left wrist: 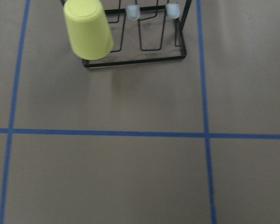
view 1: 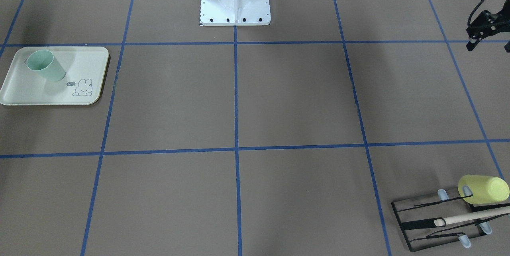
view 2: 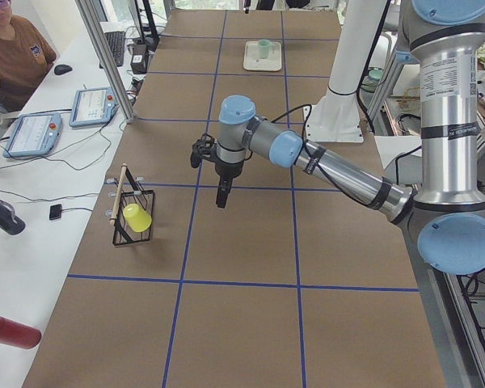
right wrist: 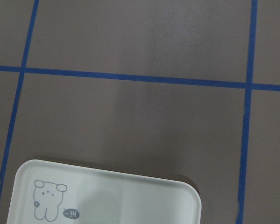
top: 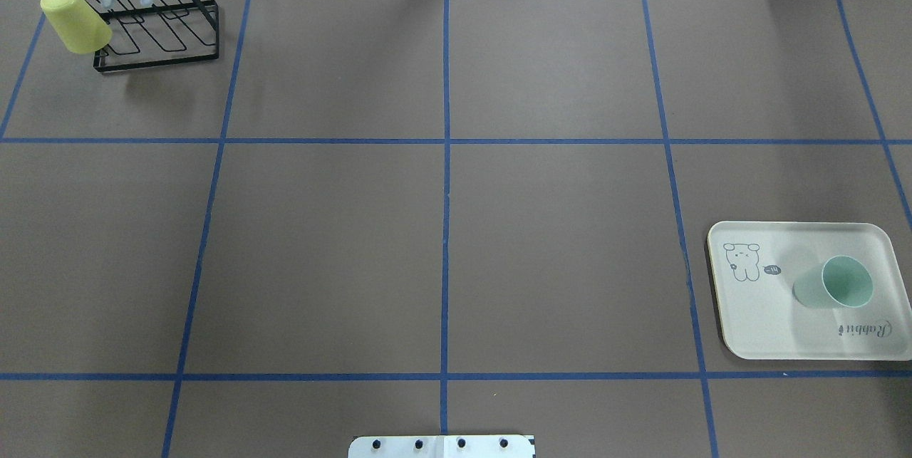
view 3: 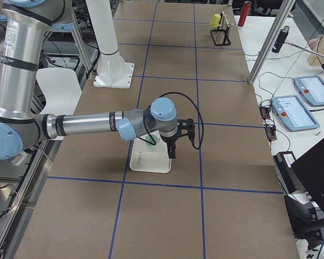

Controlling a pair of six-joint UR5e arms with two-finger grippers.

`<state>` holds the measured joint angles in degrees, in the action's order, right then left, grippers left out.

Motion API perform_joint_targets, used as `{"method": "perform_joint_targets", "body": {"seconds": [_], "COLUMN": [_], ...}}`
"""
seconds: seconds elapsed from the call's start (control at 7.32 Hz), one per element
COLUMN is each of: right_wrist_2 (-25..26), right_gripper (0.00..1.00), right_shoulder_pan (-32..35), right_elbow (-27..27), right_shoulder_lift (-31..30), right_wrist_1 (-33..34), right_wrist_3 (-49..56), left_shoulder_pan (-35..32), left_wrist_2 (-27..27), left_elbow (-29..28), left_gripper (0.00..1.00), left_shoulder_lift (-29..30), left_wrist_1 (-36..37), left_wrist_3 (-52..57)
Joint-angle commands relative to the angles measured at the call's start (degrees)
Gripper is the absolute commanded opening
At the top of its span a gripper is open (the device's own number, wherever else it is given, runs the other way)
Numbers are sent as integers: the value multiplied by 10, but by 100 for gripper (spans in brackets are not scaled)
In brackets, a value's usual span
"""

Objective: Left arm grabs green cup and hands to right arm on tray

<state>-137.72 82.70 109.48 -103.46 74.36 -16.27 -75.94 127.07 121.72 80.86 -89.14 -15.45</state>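
The left end effector [view 2: 221, 198] hangs fingers-down above the surface [top: 556, 244], over a blue tape line. It sits between the robot's base [view 1: 235, 5] and the rack [top: 164, 59]. The front view catches only part of it at the frame's edge, but its fingers are parted wide and hold nothing. The left arm [view 2: 339, 170] reaches out low and nearly level behind it. Its wrist view looks down on tape lines and the rack's near edge.

The right end effector [view 3: 172, 154] also points down, above the tray's [top: 755, 330] outer edge, the edge farther from the robot. It shows only in the right side view, and it is wide open too. The right arm [view 3: 86, 125] stretches level toward it, and its wrist view takes in the bunny corner of the tray.

The green cup [top: 833, 283] stands upright, mouth up, on the tray, between the bunny drawing and the "Rabbit" script. It is near the right end effector but apart from it, and well apart from the left one. The tray lies flat on the robot's right side of the surface.

At the far left corner, a yellow cup [top: 75, 20] hangs mouth-down on the black wire rack, beside a wooden rod [view 1: 474, 216] running along the rack's top.
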Motion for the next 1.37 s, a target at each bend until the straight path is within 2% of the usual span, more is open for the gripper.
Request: {"method": "perform_joint_targets", "body": {"seconds": [0.0,0.27,0.82,1.23], "right_wrist_2": [2,2,27,30], "right_gripper": [100,100,100,100], "right_shoulder_pan": [23,42,44,35], "right_elbow": [-3,-2,2,1], "right_shoulder_lift": [8,60,46,47], "right_wrist_1": [38,133,131,131], "right_wrist_3": [13,14,18,19], "left_shoulder_pan": [-59,-82,-86,-87], "left_wrist_2": [60,63,103,101], "left_elbow": [-25,-29,-45,-105], "left_gripper": [100,100,100,100], "left_shoulder_lift": [-53,-68,-67,-37], "left_wrist_1": [-2,1,42,46], "left_wrist_3": [121,153,153,147]}}
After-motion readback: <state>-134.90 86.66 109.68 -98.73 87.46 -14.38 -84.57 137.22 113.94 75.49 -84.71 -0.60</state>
